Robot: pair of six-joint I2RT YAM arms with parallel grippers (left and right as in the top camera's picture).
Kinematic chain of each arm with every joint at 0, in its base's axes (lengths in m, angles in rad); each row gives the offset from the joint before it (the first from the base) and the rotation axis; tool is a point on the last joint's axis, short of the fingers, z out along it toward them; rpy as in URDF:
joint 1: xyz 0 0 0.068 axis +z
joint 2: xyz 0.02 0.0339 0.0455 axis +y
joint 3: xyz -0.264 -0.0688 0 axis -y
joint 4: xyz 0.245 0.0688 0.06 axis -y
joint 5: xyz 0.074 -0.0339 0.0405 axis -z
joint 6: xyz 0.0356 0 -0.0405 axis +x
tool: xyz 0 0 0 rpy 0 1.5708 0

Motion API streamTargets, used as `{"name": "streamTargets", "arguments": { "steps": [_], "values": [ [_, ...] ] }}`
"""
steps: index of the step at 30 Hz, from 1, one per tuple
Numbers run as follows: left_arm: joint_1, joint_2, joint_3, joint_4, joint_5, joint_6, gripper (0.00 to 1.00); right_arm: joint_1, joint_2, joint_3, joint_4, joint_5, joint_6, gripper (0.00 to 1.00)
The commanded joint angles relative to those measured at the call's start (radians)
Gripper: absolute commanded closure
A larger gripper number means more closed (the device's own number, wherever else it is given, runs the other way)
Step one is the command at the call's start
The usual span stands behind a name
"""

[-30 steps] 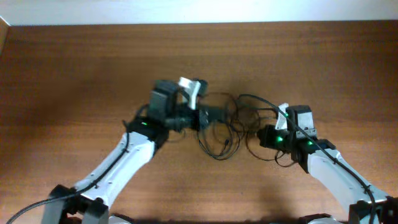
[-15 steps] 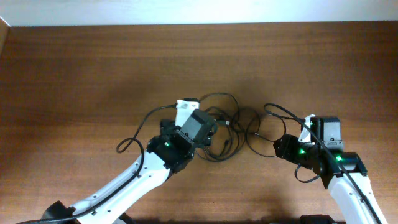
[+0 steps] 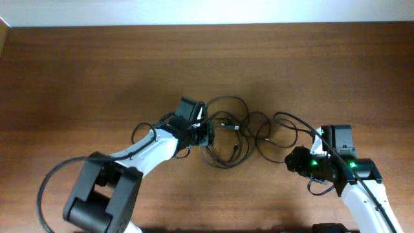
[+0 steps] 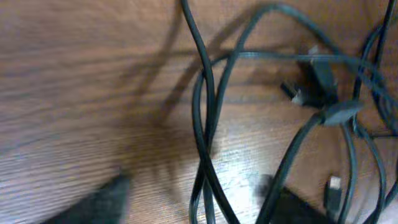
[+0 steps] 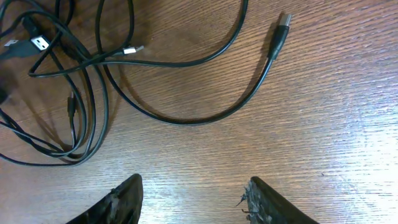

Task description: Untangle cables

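Cables (image 3: 224, 124) lie tangled on the wooden table (image 3: 97, 71) between left end effector (image 4: 196, 186) and right end effector (image 5: 193, 183), both spread open.

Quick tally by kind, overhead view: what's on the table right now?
Grippers: 2 (left gripper, right gripper)
Tangle of cables: 1, separate strands not countable
Total: 3

FREE: table (image 3: 97, 71) bare along far edge and both sides | BLOCKED: cables (image 3: 233, 133) sprawl across the centre | right gripper (image 5: 193, 202) spread over bare wood; loop just ahead | left gripper (image 4: 193, 205) spread over crossing strands
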Motion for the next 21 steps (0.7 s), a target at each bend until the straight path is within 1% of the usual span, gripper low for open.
{"name": "streamTargets", "arguments": {
  "steps": [1, 2, 3, 4, 6, 8, 9, 10, 11, 12, 14, 15, 16, 17, 18, 21],
  "values": [
    [0.001, 0.011, 0.001, -0.03, 0.048, 0.026, 0.79, -0.002, -0.007, 0.015, -0.003, 0.009, 0.0, 0.46],
    [0.001, 0.011, 0.001, -0.047, 0.007, 0.026, 0.88, -0.002, -0.007, 0.014, -0.008, 0.009, 0.0, 0.46],
    [0.003, 0.01, 0.002, -0.047, 0.002, 0.026, 0.86, -0.002, -0.005, 0.014, -0.008, 0.009, 0.0, 0.46],
    [0.003, 0.008, 0.002, -0.046, 0.007, 0.026, 0.6, -0.002, -0.002, 0.014, -0.008, 0.009, 0.0, 0.46],
    [0.004, -0.031, 0.023, -0.047, 0.022, 0.026, 0.0, -0.002, 0.027, 0.014, -0.004, 0.01, 0.0, 0.45],
    [0.003, -0.087, 0.076, -0.085, 0.039, 0.036, 0.01, -0.002, 0.064, 0.014, 0.003, 0.009, 0.0, 0.45],
    [0.004, -0.14, 0.113, -0.095, 0.014, 0.087, 0.01, -0.002, 0.088, 0.014, 0.003, 0.009, 0.0, 0.46],
    [0.004, -0.166, 0.123, -0.088, -0.092, 0.085, 0.01, -0.002, 0.113, 0.014, 0.003, 0.009, 0.0, 0.46],
    [0.006, -0.156, 0.122, -0.088, -0.188, 0.085, 0.01, -0.002, 0.134, 0.014, 0.004, 0.009, 0.0, 0.46],
    [0.008, -0.135, 0.122, -0.087, -0.186, 0.081, 0.01, -0.002, 0.14, 0.014, 0.003, 0.009, 0.0, 0.46],
    [0.016, -0.075, 0.122, -0.078, -0.216, 0.027, 0.01, -0.002, 0.14, 0.014, -0.005, 0.009, 0.0, 0.47],
    [0.021, -0.052, 0.122, -0.072, -0.211, 0.013, 0.01, -0.002, 0.14, 0.014, -0.011, 0.009, 0.0, 0.47],
    [0.021, -0.021, 0.122, -0.074, -0.171, 0.048, 0.01, -0.002, 0.14, 0.014, -0.016, 0.009, 0.0, 0.47],
    [0.021, -0.002, 0.122, -0.074, -0.087, 0.138, 0.01, -0.002, 0.14, 0.014, -0.015, 0.009, 0.0, 0.47],
    [0.021, 0.02, 0.122, -0.075, -0.071, 0.169, 0.01, -0.002, 0.14, 0.014, -0.015, 0.009, 0.0, 0.47],
    [0.021, 0.081, 0.122, -0.082, -0.076, 0.168, 0.01, -0.002, 0.14, 0.014, -0.016, 0.009, 0.0, 0.47]
  ]
}}
